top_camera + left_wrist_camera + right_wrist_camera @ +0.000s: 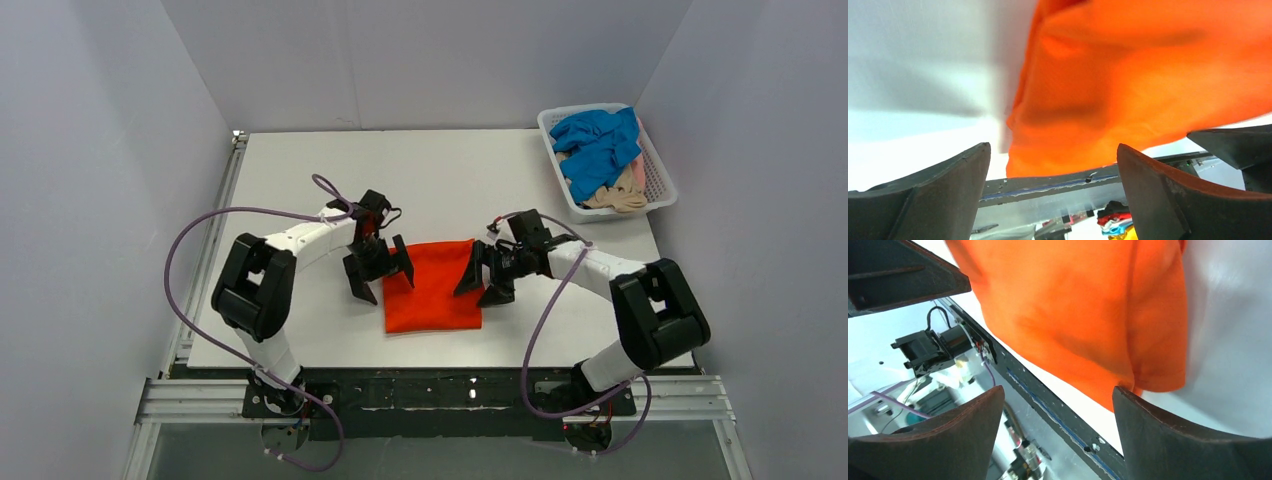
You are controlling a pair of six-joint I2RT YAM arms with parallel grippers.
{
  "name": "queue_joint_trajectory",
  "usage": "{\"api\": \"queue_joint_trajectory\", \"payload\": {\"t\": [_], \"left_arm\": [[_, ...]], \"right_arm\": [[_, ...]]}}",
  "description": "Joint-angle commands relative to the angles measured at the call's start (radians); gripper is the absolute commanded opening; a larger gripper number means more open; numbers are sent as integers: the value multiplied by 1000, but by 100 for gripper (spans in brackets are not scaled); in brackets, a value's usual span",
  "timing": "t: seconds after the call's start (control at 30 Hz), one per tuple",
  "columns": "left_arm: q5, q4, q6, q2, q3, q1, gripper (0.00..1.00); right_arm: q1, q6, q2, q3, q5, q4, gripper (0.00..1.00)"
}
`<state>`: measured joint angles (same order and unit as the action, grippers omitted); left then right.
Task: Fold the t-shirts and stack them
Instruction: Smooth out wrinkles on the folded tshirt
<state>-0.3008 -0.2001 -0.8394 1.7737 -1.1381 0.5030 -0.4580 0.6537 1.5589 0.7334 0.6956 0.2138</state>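
The orange-red t-shirt (432,286) lies folded into a rectangle near the table's front middle. It fills the upper part of the left wrist view (1143,80) and of the right wrist view (1088,305). My left gripper (379,268) is open and empty at the shirt's left edge. My right gripper (484,279) is open and empty at its right edge. A blue t-shirt (598,146) and a pale beige-pink one (620,194) lie crumpled in the white mesh basket (662,168).
The basket stands at the table's back right corner, against the right wall. Grey walls close in the left, back and right sides. The table's black front edge (440,385) runs just below the shirt.
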Motion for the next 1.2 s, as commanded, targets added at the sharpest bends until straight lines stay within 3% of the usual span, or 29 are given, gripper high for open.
{"api": "queue_joint_trajectory", "payload": {"t": [0.0,0.13,0.4,0.57,0.7,0.97,1.17], "left_arm": [[69,-184,70,-136,-91,-6,98],[112,-175,102,-123,-141,-15,98],[20,-55,92,135,-283,-100,98],[56,-112,62,315,-428,-118,98],[57,-173,55,410,-483,-121,98],[67,-227,84,394,-490,-125,98],[185,-355,173,220,-599,-125,98]], "right_arm": [[8,-104,-136,143,-116,176,88],[13,-110,-114,229,-121,174,90],[55,-71,194,456,-115,77,90],[88,-58,424,568,-156,108,90],[97,-36,512,573,-139,102,90],[101,-82,451,644,-161,204,91],[101,-107,226,671,-311,293,92]]}}
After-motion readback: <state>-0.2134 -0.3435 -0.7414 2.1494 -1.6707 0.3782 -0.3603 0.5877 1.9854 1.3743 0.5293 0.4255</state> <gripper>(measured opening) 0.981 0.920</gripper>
